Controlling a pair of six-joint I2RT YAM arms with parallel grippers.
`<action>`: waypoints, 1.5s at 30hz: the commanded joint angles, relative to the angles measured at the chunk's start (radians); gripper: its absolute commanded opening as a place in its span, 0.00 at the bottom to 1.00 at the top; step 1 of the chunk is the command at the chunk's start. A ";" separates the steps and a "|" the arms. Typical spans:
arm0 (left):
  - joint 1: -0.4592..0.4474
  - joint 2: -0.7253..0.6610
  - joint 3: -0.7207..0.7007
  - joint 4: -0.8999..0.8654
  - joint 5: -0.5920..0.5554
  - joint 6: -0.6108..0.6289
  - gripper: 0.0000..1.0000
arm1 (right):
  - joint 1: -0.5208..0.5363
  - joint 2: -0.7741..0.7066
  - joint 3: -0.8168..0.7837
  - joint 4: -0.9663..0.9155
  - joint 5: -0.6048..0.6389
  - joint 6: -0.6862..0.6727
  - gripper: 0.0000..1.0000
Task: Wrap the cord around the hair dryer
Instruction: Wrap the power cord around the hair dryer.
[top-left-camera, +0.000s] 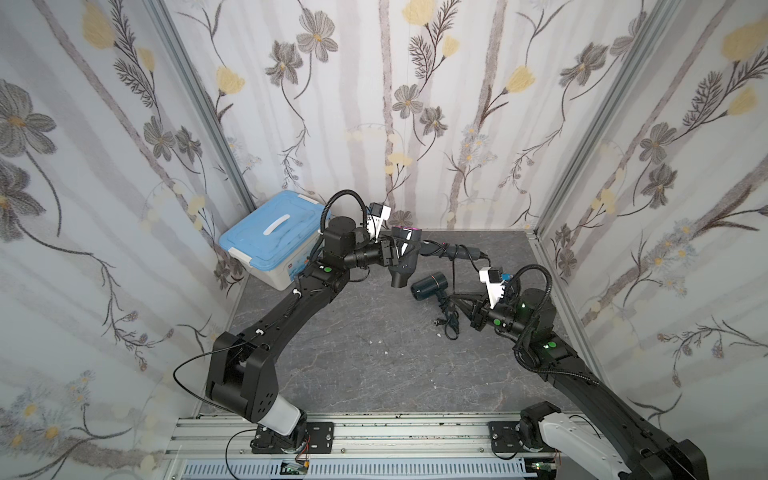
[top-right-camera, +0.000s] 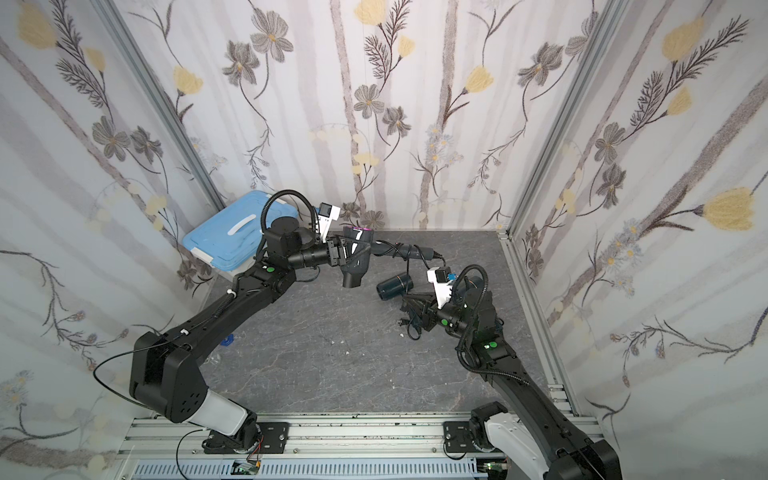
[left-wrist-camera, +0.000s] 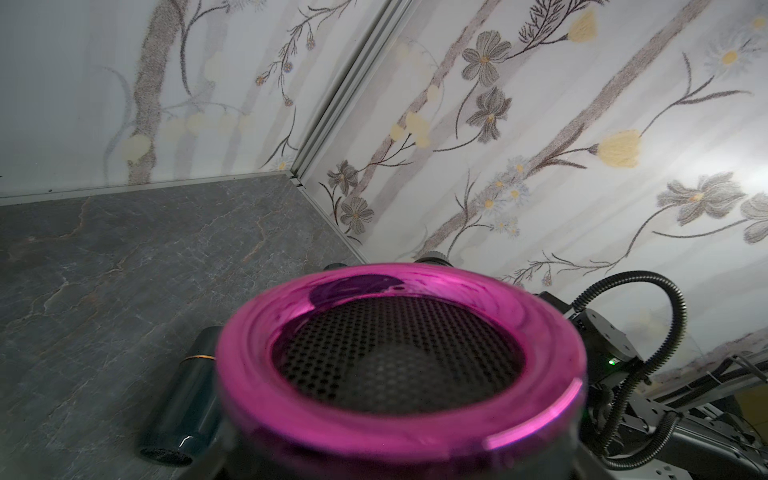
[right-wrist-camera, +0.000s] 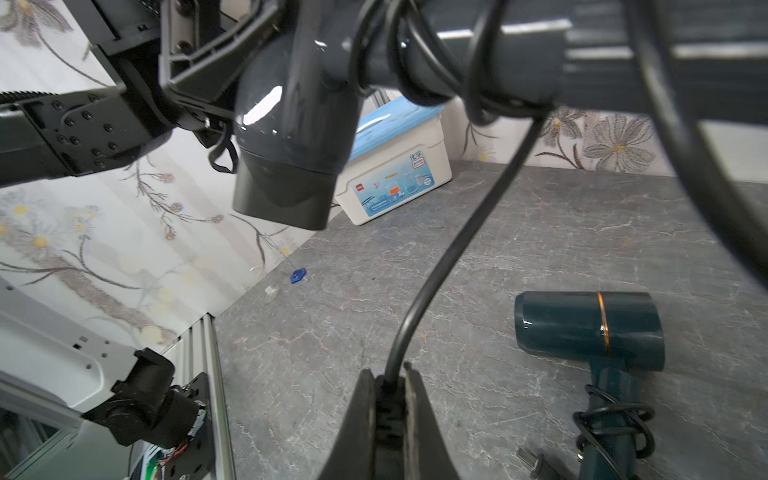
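My left gripper (top-left-camera: 392, 251) is shut on the barrel of a dark grey hair dryer (top-left-camera: 405, 259) and holds it above the table, nozzle down. Its pink rear ring (left-wrist-camera: 257, 374) fills the left wrist view and hides the fingers there. The handle points right, and the black cord (top-left-camera: 461, 251) is looped round it several times. From the loops the cord (right-wrist-camera: 440, 266) drops to my right gripper (right-wrist-camera: 388, 382), which is shut on it. In both top views that gripper (top-right-camera: 409, 301) sits low, right of the dryer (top-right-camera: 357, 259).
A second, teal hair dryer (top-left-camera: 428, 286) (right-wrist-camera: 590, 328) lies on the table by my right gripper, its own cord bundled at its handle. A blue-lidded white box (top-left-camera: 270, 241) stands in the back left corner. A small blue piece (right-wrist-camera: 298, 275) lies near the left wall.
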 joint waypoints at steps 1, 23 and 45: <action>-0.020 -0.003 -0.012 0.005 -0.084 0.095 0.00 | 0.003 0.004 0.032 0.004 -0.083 0.068 0.00; -0.126 -0.019 -0.013 -0.120 0.096 0.200 0.00 | -0.020 0.090 0.101 0.304 -0.008 0.376 0.01; -0.150 -0.023 0.000 -0.133 0.173 0.200 0.00 | -0.041 0.100 0.043 0.412 0.007 0.473 0.41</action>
